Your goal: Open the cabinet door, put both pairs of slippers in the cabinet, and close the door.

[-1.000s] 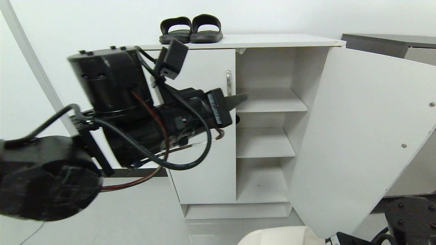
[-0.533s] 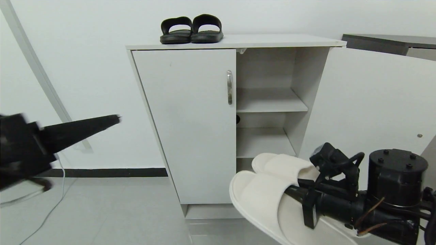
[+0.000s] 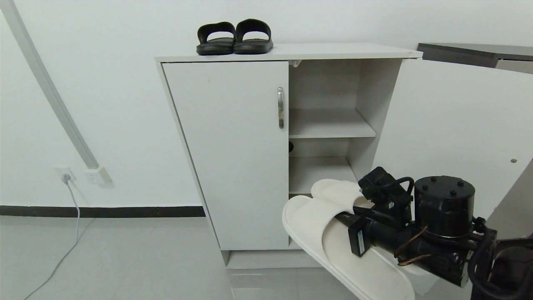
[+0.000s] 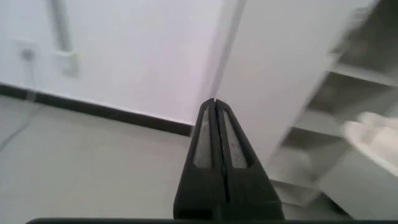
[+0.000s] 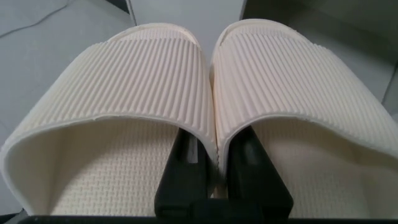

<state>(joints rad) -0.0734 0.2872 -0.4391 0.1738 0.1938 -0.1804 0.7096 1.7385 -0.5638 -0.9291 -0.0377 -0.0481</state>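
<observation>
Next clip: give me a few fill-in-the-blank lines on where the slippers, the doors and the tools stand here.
1. The black slippers sit on ___ of the cabinet.
2. The right tool is shut on the white slippers, one finger inside ___ slipper.
3. The left tool is ___ and holds nothing.
4. The cabinet's left door is ___, while its right door stands open.
Missing words: top; each; shut; closed.

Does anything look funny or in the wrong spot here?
Yes. The black slippers sit on top of the cabinet, not on a shelf inside. The white slippers hang tilted in the right gripper, outside the open cabinet. Nothing looks broken or spilled.
</observation>
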